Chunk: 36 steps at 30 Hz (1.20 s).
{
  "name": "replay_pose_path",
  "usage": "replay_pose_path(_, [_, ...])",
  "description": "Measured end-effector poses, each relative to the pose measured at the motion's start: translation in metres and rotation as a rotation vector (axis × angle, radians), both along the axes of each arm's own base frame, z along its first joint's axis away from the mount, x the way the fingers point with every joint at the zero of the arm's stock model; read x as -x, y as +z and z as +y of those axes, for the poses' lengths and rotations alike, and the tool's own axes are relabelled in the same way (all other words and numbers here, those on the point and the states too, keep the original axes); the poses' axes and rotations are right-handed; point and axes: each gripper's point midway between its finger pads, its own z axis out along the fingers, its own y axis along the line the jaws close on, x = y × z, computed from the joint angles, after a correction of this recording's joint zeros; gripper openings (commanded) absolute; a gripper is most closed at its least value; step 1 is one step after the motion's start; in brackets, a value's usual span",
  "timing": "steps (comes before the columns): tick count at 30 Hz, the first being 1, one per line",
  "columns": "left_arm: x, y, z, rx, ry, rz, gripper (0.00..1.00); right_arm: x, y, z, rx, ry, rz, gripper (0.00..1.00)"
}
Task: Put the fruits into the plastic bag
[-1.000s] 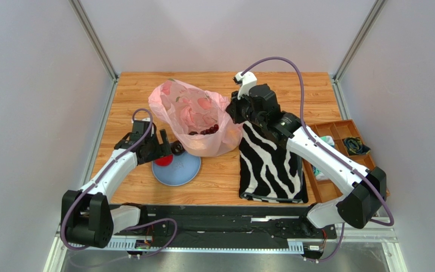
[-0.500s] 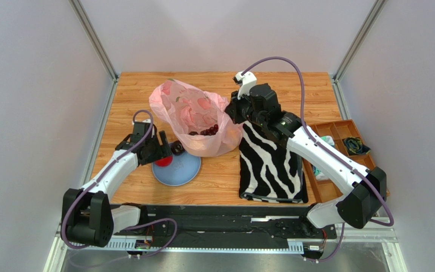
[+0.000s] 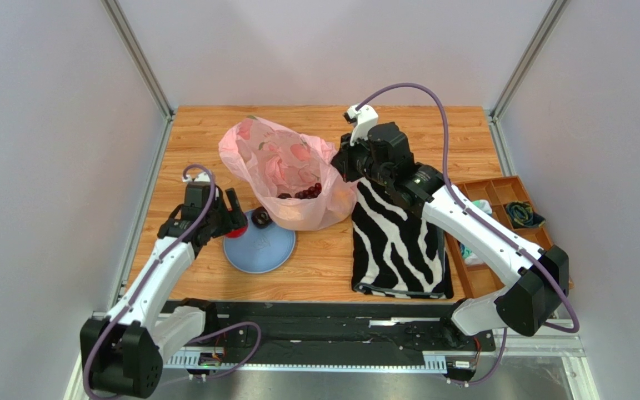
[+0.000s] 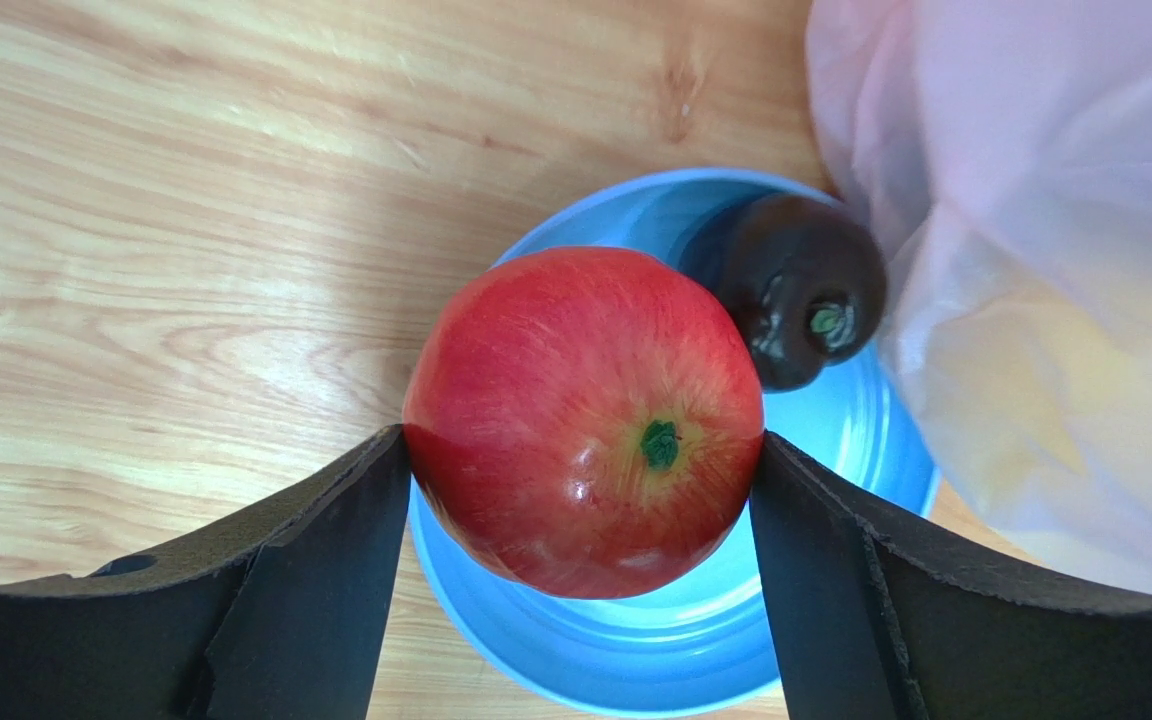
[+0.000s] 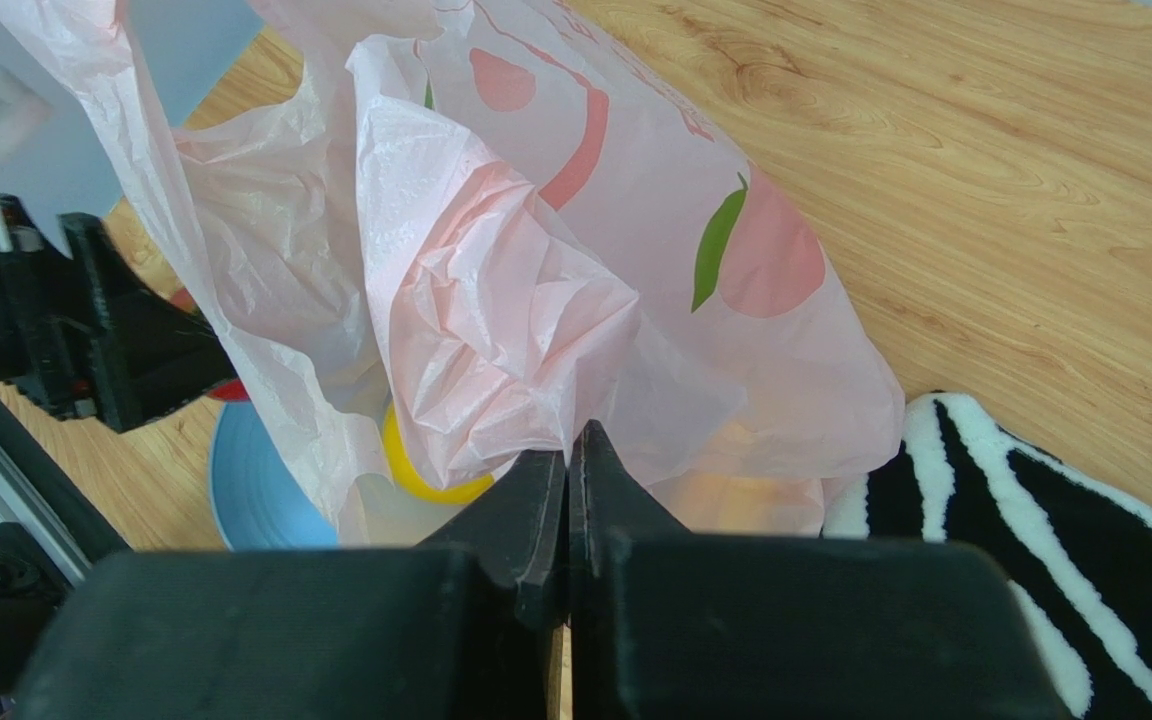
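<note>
Rising a little since a second ago, the left arm has swung its elbow outward, and the left gripper (image 4: 579, 458) that then hung spread over the blue plate (image 4: 657, 660) now has both fingers pressed against the sides of the red apple (image 4: 585, 423), clasping it over the plate's left rim. The apple is round, with no long axis to speak of, and its stem pit faces up into the wrist camera, a little right of centre. Just behind it a dark plum (image 4: 800, 308) lies on the far edge of the plate, its stem stub turned up and to the right, close against the plastic bag (image 3: 286, 171); it sits where it did before. The bag has not shifted either: it stretches from far left to near right across the table, mouth gaping upward, with small dark fruits (image 3: 301, 193) inside and a yellow citrus (image 5: 414, 477) showing through the film. The right gripper (image 5: 567, 450) is as it was, its fingers pinched tight on a gathered fold of the bag's right side. Right of the bag the zebra-striped cloth (image 3: 398, 242) lies flat with its long side running near to far, and a wooden tray (image 3: 499, 200) sits at the table's right edge.
</note>
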Motion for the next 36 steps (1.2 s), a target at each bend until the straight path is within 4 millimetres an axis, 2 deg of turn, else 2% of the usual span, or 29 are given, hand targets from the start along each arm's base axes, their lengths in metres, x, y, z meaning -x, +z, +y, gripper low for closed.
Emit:
replay_pose_path(11, [0.012,0.09,0.018,-0.02,0.063,-0.314,0.62,0.001,0.0,0.0,-0.004,0.004,0.004,0.0])
replay_pose_path(14, [0.014,0.128,0.02,-0.032,0.05,-0.404,0.61,0.0,0.0,0.0,-0.005,0.003,0.004,0.0])
replay_pose_path(18, [0.014,0.187,0.019,-0.05,0.003,-0.539,0.59,0.001,0.0,0.001,-0.009,0.001,0.009,0.0])
replay_pose_path(22, [0.015,0.227,0.008,-0.051,-0.083,-0.643,0.59,0.001,0.0,0.001,-0.01,0.0,0.012,0.0])
replay_pose_path(24, [0.014,0.243,-0.002,-0.04,-0.152,-0.693,0.58,0.001,-0.001,0.0,-0.01,-0.001,0.013,0.0])
replay_pose_path(27, [0.007,0.262,-0.03,0.0,-0.293,-0.746,0.58,0.001,-0.001,0.0,-0.007,-0.001,0.016,0.0])
replay_pose_path(30, [-0.002,0.269,-0.076,0.044,-0.484,-0.755,0.59,0.001,-0.002,0.0,-0.006,-0.002,0.018,0.0])
replay_pose_path(32, [-0.008,0.265,-0.112,0.07,-0.622,-0.741,0.59,0.002,-0.002,0.0,-0.004,-0.002,0.02,0.0])
replay_pose_path(34, [-0.016,0.254,-0.138,0.097,-0.718,-0.713,0.59,0.002,-0.004,-0.001,-0.001,-0.002,0.026,0.0])
replay_pose_path(36, [-0.028,0.234,-0.148,0.1,-0.749,-0.654,0.58,0.003,-0.006,-0.002,0.003,-0.003,0.034,0.0])
